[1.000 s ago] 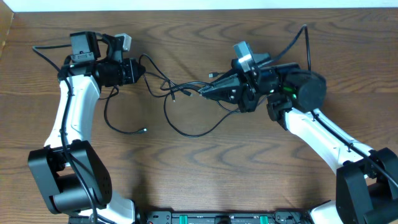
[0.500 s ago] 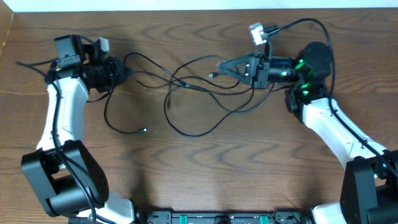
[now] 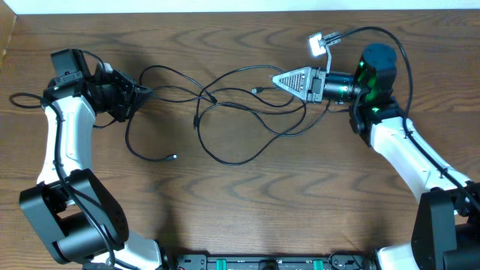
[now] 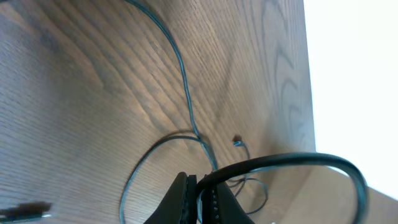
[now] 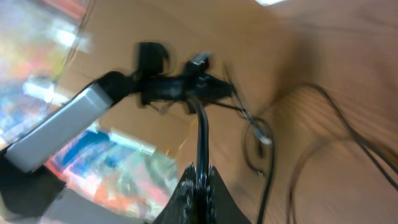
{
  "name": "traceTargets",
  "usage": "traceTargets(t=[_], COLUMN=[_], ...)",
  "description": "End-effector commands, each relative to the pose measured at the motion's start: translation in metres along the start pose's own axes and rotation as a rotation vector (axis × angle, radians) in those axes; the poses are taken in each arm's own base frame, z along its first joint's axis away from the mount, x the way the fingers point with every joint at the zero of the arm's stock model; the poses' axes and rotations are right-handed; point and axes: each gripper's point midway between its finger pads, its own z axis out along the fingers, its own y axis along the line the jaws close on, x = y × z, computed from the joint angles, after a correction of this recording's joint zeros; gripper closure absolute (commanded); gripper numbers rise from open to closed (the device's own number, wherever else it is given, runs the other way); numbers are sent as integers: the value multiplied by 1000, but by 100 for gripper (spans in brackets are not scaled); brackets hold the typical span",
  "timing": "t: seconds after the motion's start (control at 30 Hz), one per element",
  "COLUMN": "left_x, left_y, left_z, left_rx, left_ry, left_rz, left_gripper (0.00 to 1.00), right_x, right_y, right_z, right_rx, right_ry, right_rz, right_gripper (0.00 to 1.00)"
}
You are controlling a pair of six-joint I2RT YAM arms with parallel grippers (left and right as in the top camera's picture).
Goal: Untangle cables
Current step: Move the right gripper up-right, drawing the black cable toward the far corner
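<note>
Both grippers are clamped on the black cables (image 3: 212, 98), the left gripper (image 3: 141, 93) at the tangle's left end, the right gripper (image 3: 279, 81) at its right. Between them the cords lie in crossed loops on the wooden table (image 3: 247, 214).

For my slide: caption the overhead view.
Left gripper and right gripper hold the tangled black cables over a wooden table.
</note>
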Motion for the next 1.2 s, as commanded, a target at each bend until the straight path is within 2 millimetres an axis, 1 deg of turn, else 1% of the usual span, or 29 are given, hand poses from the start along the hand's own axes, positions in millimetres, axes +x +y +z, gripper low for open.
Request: traceTargets(t=[0.0, 0.03, 0.13, 0.2, 0.27, 0.33, 0.4, 0.47, 0.6, 0.67, 0.7, 0.73, 0.77, 0.8, 0.87, 0.9, 1.03, 1.17], left_x=[0, -1, -5, -7, -9, -9, -9, -9, -13, -11, -12, -18, -24, -31, -27, -26, -24, -14], left_y=[2, 2, 5, 7, 9, 9, 9, 9, 16, 20, 26, 35, 49, 78, 96, 100, 95, 85], left_z=[0, -1, -4, -6, -7, -7, -7, -7, -7, -7, -7, -9, -11, -21, -29, -31, -27, -17], left_rx=[13, 13, 11, 12, 12, 12, 12, 11, -28, -47, -80, -129, -201, -356, -446, -467, -463, -464], left_ry=[15, 12, 1, -5, -8, -9, -9, -10, -41, -37, -50, -85, -132, -220, -254, -259, -254, -232], left_rz=[-74, -77, -86, -103, -131, -142, -150, -148, -151, -159, -150, -141, -148, -218, -305, -323, -305, -262], left_gripper=[92, 92, 92, 92, 92, 92, 92, 92, 92, 92, 92, 92, 92, 92, 92, 93, 93, 93], right_x=[-16, -16, -16, -18, -21, -23, -24, -22, -14, -12, -10, -9, -9, -8, -8, -8, -8, -7], right_y=[-40, -55, -88, -102, -111, -115, -116, -116, -118, -119, -120, -120, -121, -121, -120, -120, -119, -117], right_z=[-19, -26, -44, -54, -61, -63, -62, -59, -56, -56, -56, -56, -56, -56, -56, -56, -54, -48], right_rx=[187, 249, 398, 461, 496, 513, 521, 528, 544, 552, 558, 560, 560, 561, 560, 561, 559, 558], right_ry=[-115, -138, -213, -276, -334, -378, -393, -391, -369, -356, -352, -350, -349, -348, -343, -340, -339, -331], right_rz=[65, 119, 269, 376, 464, 529, 546, 541, 559, 547, 556, 560, 560, 562, 552, 544, 536, 524], right_gripper=[99, 99, 99, 99, 99, 99, 99, 99, 99, 99, 99, 99, 99, 99, 99, 99, 99, 99])
